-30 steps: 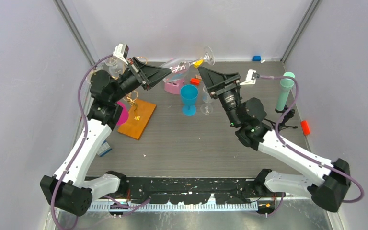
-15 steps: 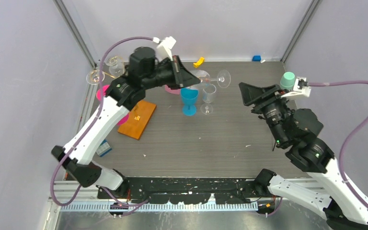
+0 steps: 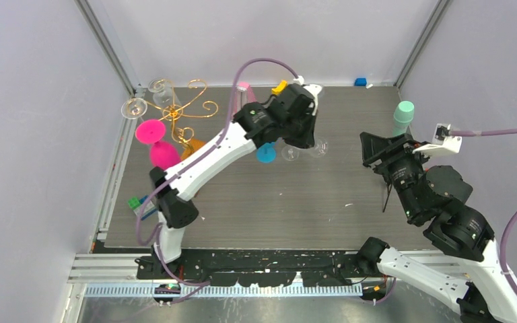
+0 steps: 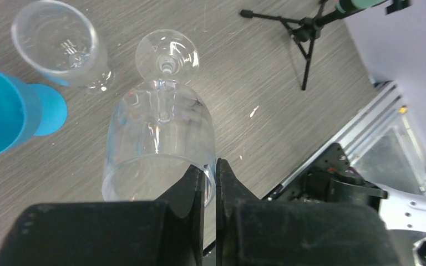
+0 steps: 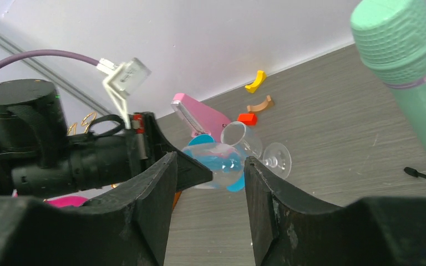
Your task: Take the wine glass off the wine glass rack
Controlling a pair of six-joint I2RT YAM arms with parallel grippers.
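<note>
You work over a dark grey, wood-grain tabletop (image 3: 262, 202), marked with small pale scuffs. Plain, windowless pale lavender-grey panels enclose it on three sides: a back wall (image 3: 262, 33), a left wall (image 3: 33, 134) and a right wall (image 3: 491, 67). A metal post (image 3: 106, 42) stands at the rear left corner, and a second post (image 3: 421, 42) at the rear right. A silver aluminium rail (image 3: 101, 264) runs along the near edge. The light is even and diffuse, and shadows on the tabletop are soft.
</note>
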